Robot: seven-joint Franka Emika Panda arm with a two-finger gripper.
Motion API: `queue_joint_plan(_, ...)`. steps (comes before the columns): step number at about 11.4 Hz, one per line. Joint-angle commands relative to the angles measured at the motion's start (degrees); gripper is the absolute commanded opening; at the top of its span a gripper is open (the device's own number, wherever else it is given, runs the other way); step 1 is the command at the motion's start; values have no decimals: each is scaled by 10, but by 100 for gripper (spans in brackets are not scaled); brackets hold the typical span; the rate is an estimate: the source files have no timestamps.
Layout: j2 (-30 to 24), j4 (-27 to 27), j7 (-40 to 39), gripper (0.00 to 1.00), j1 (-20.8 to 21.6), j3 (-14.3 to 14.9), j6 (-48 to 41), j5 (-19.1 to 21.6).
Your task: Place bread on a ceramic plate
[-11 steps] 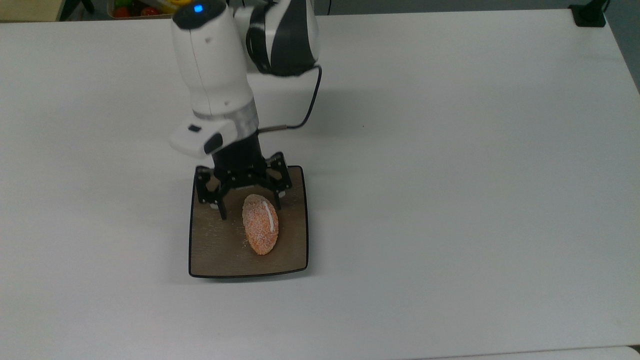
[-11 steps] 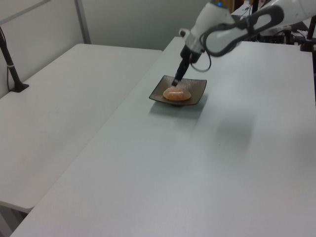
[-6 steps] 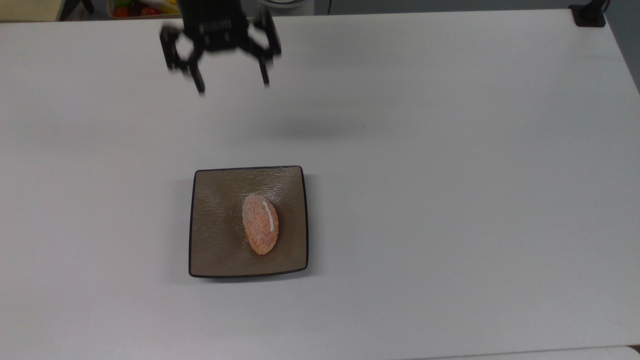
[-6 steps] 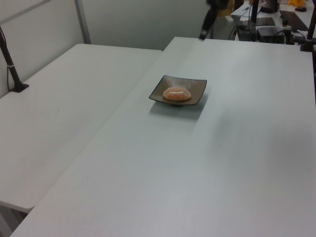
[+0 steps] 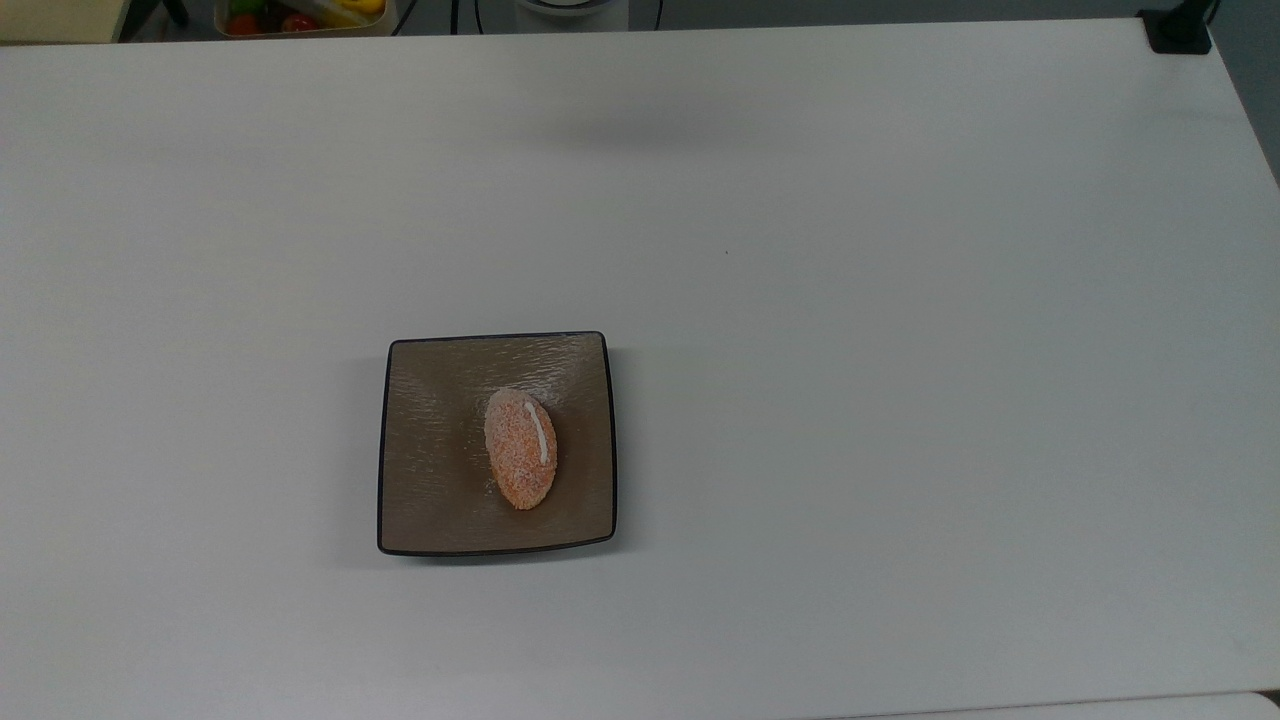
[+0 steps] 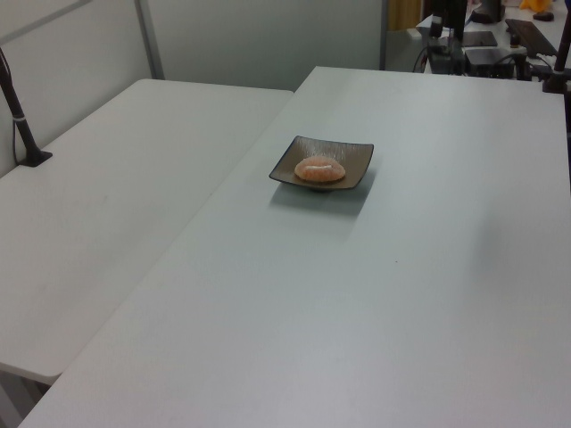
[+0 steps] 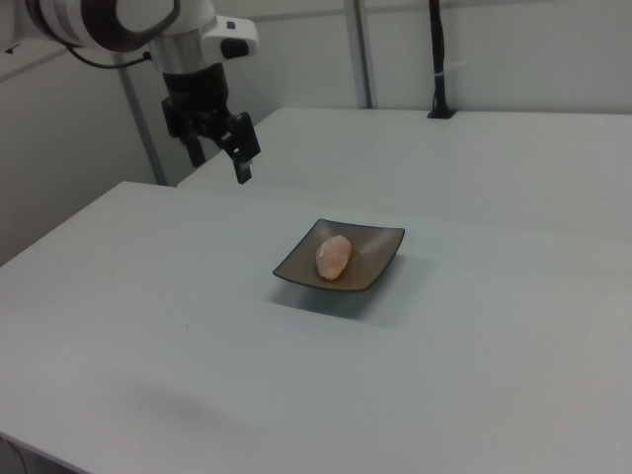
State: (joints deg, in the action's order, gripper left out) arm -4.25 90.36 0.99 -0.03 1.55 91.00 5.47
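The grainy oval bread (image 5: 521, 449) lies on the square, rippled brown ceramic plate (image 5: 430, 500), away from the white worktop's (image 5: 900, 400) edges. My pincer (image 7: 219, 150) hangs above, fingers apart, empty.

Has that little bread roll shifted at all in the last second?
No. In the top view the bread lies at the same spot on the plate, stripe angled as before.

No legible text, label, brand, number or sign anywhere in view
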Motion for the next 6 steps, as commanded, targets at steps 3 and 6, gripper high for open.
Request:
queue_joint_plan(3, 5, 18, 4, 100, 32, 17, -5, -37)
queue_joint_plan(6, 27, -4, 2, 100, 32, 16, 11, -38)
